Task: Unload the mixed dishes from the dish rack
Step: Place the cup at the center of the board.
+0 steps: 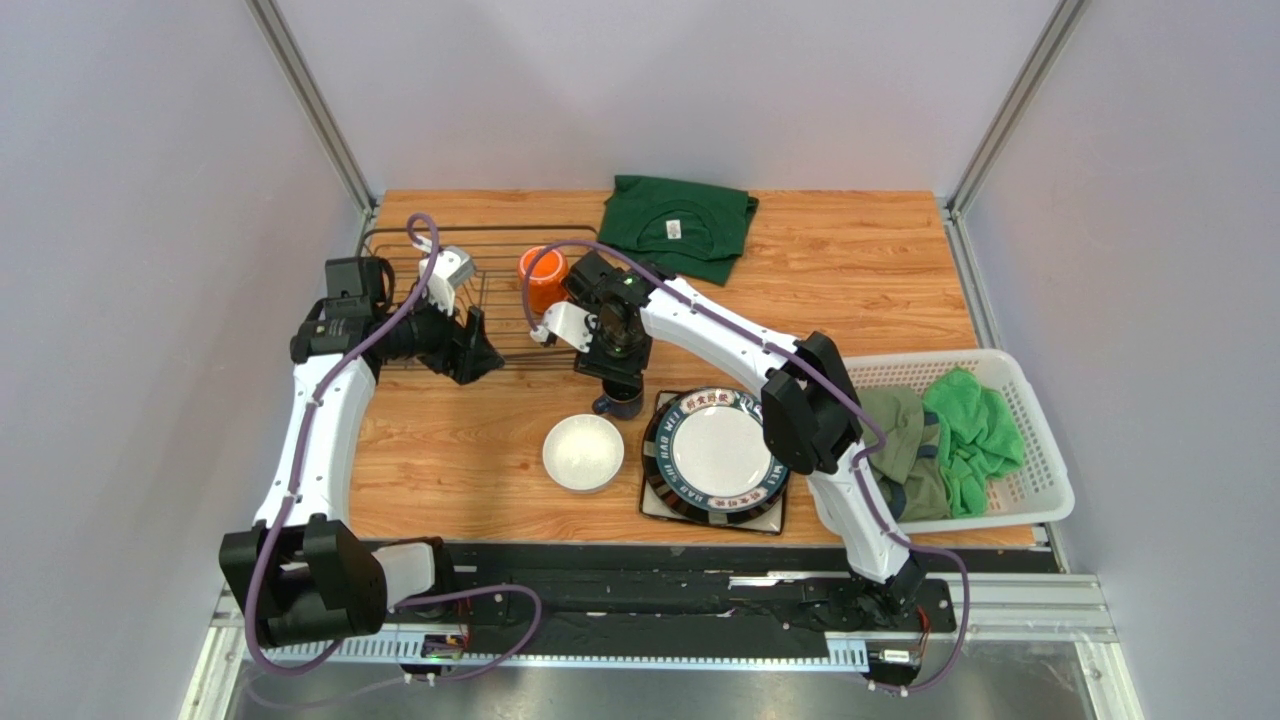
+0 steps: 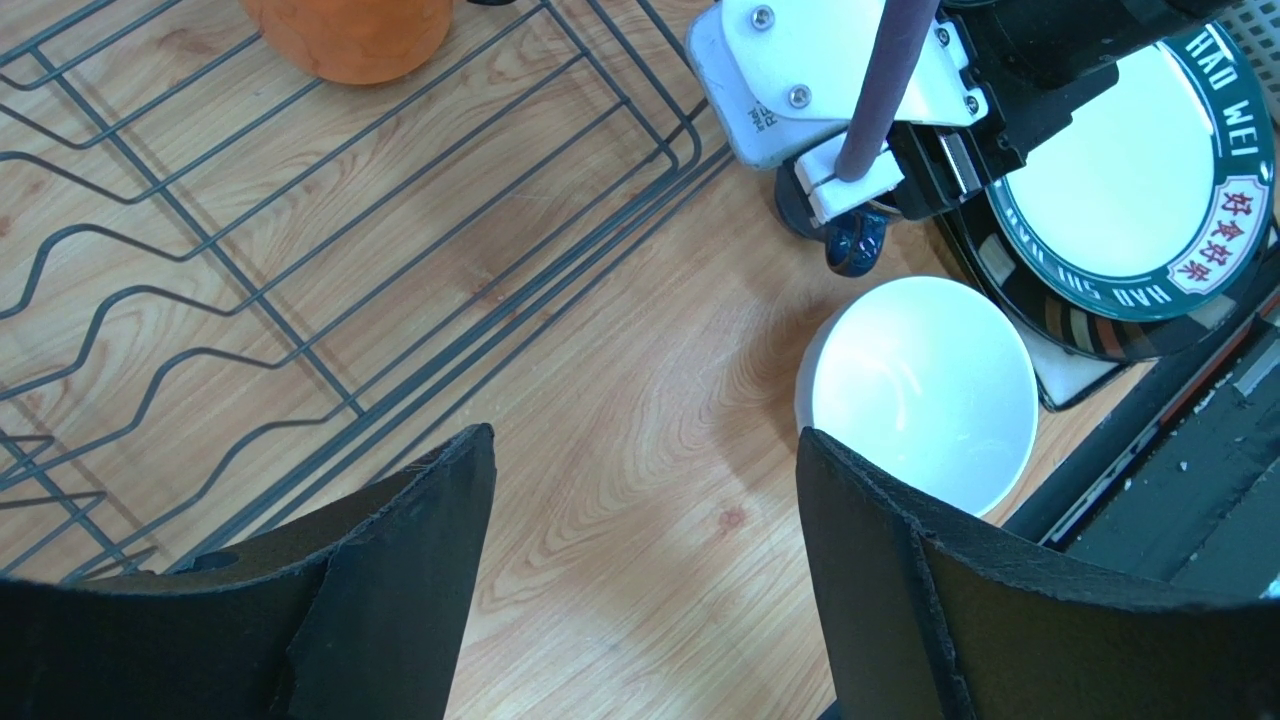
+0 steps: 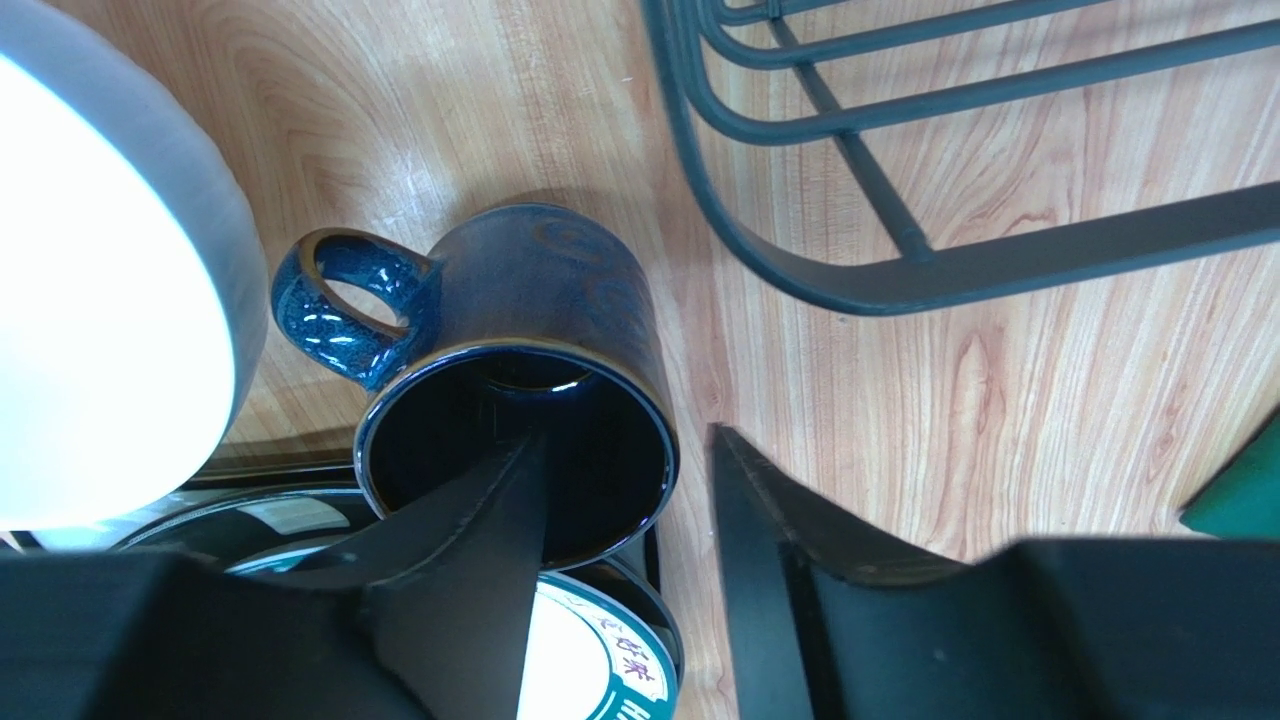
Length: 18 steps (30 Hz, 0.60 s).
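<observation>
The dish rack [image 1: 451, 230] lies at the back left and holds an orange mug [image 1: 543, 278] in its right end. A dark blue mug [image 1: 619, 402] stands upright on the table in front of it. My right gripper [image 1: 616, 375] is open over this mug [image 3: 526, 300], one finger inside, the other outside with a gap to the rim. A small white bowl [image 1: 583, 452] sits beside a round dark-rimmed plate [image 1: 718, 450], which lies on a square plate showing only at its corners [image 1: 766, 518]. My left gripper [image 1: 478, 357] is open and empty by the rack's front edge [image 2: 301, 345].
A folded green shirt [image 1: 679, 222] lies at the back of the table. A white slatted laundry basket [image 1: 1037, 450] with green cloths [image 1: 962, 435] stands at the right edge. Bare wood shows between the left fingers [image 2: 872, 525].
</observation>
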Each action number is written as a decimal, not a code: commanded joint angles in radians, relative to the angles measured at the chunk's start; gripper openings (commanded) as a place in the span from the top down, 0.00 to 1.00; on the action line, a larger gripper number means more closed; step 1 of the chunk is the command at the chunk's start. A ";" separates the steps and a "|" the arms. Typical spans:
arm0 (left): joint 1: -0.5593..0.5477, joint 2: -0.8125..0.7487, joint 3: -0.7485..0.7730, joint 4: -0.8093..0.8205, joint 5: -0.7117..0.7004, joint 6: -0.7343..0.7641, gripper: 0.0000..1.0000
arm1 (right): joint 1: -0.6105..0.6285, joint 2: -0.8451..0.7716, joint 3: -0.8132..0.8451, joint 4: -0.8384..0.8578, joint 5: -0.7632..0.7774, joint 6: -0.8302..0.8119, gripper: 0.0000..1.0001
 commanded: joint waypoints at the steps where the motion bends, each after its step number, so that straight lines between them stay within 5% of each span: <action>1: 0.007 0.010 0.002 0.039 0.026 0.030 0.19 | 0.008 -0.059 0.041 0.034 0.018 0.019 0.44; 7: 0.009 0.048 0.030 0.085 -0.003 0.027 0.18 | 0.009 -0.108 0.036 0.053 0.029 0.027 0.32; 8: 0.009 0.054 0.034 0.093 -0.011 0.026 0.17 | 0.009 -0.115 0.032 0.057 0.032 0.030 0.22; 15: 0.010 0.149 0.132 0.130 -0.061 0.010 0.13 | 0.008 -0.172 0.032 0.103 0.047 0.045 0.19; 18: 0.009 0.193 0.175 0.138 -0.071 -0.011 0.06 | 0.009 -0.203 0.021 0.119 0.089 0.048 0.09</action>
